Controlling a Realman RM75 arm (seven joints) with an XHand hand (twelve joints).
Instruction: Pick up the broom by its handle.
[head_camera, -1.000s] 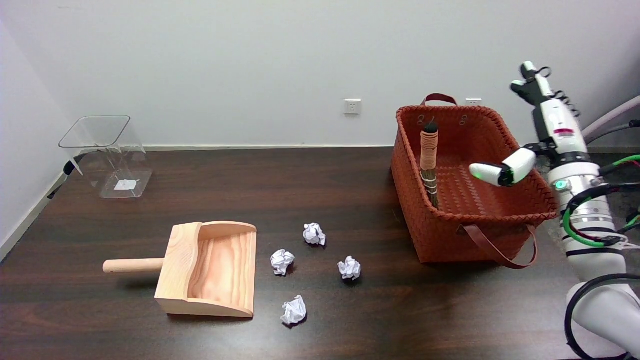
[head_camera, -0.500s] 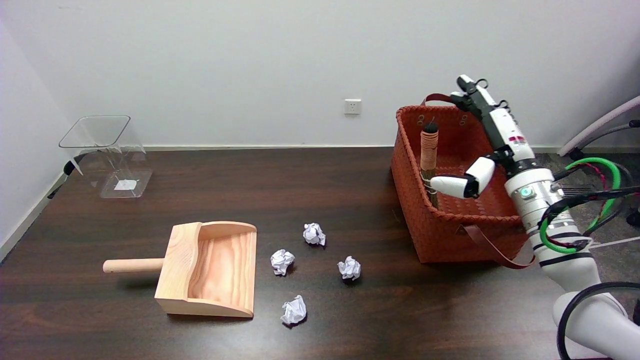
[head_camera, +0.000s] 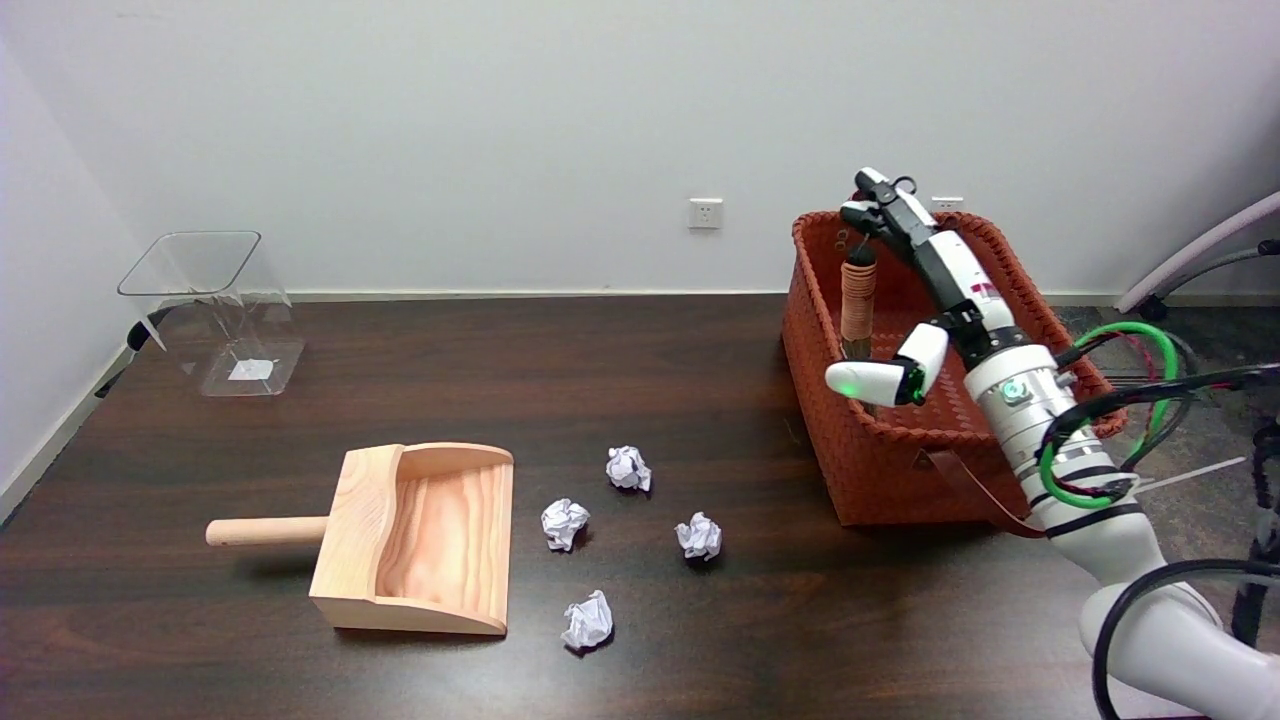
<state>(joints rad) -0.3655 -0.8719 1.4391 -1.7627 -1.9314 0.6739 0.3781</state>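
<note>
From the head view I have my right arm (head_camera: 1050, 440) reaching in from the lower right and slanting up and left over the basket (head_camera: 900, 455), with the hand (head_camera: 915, 290) stretched along that same line. Its fingers (head_camera: 880, 205) point up and away, their tips right at the top of the broom (head_camera: 858, 300), and the thumb (head_camera: 880, 375) juts out to the left, low in front of the broom's shaft (a green light glows on it). The hand is spread wide and grips nothing; whether a fingertip touches the broom's top I cannot tell from here. The broom stands nearly upright inside the basket, against its left wall, long axis vertical: the handle end with its dark cap is up, level with the rim, and the shaft runs down into the basket, where the lower end is hidden behind the thumb and the wall. There is a small red-and-white label on the back of the hand, too small for me to read. The basket sits on the table (head_camera: 700, 350) at the right.
</note>
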